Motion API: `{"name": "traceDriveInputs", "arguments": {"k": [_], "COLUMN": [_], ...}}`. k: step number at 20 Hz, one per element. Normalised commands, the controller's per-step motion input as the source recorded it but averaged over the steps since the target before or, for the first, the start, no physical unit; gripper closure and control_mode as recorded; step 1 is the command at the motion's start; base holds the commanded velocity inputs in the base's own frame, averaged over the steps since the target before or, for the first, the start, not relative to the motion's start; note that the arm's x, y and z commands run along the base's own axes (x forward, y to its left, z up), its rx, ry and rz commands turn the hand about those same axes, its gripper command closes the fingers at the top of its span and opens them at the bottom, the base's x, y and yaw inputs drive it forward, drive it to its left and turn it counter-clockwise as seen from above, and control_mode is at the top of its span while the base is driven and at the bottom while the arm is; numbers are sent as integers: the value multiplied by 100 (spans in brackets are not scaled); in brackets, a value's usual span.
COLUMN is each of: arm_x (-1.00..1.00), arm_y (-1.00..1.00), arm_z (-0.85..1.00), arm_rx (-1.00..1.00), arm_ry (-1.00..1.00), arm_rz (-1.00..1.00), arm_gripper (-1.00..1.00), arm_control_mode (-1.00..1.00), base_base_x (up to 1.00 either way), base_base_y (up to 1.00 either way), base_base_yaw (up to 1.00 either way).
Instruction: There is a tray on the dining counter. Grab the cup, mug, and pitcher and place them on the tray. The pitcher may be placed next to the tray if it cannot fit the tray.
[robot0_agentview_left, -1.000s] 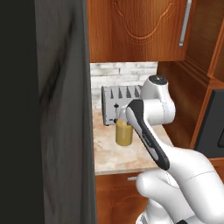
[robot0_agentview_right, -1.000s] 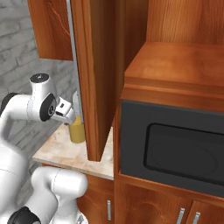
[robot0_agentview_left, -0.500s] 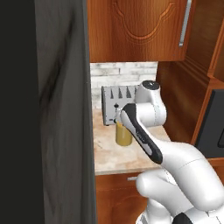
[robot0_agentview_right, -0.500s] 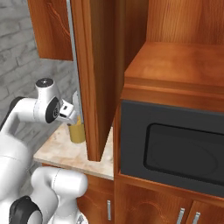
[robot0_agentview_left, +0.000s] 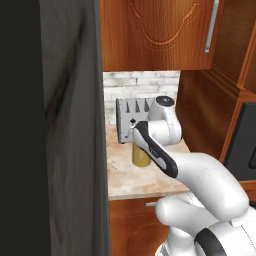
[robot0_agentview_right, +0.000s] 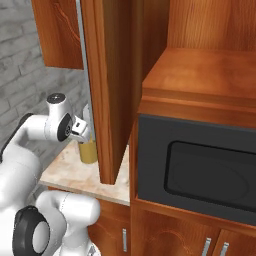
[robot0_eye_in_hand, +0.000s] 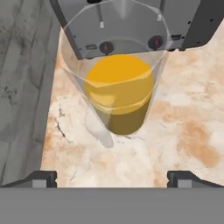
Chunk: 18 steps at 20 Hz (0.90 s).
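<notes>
Pitcher (robot0_eye_in_hand: 119, 83): clear glass, part-filled with orange liquid, upper centre of hand view before grey toaster (robot0_eye_in_hand: 131, 22); likely heavy, slippery, spillable; take mid-wall, upright; gripper (robot0_eye_in_hand: 113, 178) spread wide, empty.

Clear pitcher (robot0_eye_in_hand: 119, 87) — orange liquid inside

Home kitchen, rendered. Evidence: reddish wood wall cabinets (robot0_agentview_left: 150, 35) with metal handles, built-in black microwave (robot0_agentview_right: 200, 167) in a wood housing, grey toaster (robot0_agentview_left: 131, 120) on a beige marble counter (robot0_agentview_left: 125, 175), grey brick backsplash (robot0_agentview_left: 140, 85), drawers below.
</notes>
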Motion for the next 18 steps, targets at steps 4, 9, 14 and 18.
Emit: {"name": "traceDriveInputs", "arguments": {"k": [4,9,14,18], "arm_x": [28,24,23,23], "arm_y": [0,2,3,2], "arm_z": [-19,-21,-20,-19], "arm_rx": [0,0,0,0], "arm_ry": [0,0,0,0], "arm_rz": [0,0,0,0], "arm_gripper": [-100,-100,-100,-100], "arm_control_mode": [-100,-100,-100,-100], "base_base_x": [0,0,0,0], "base_base_y": [0,0,0,0], "base_base_yaw": [0,0,0,0]}}
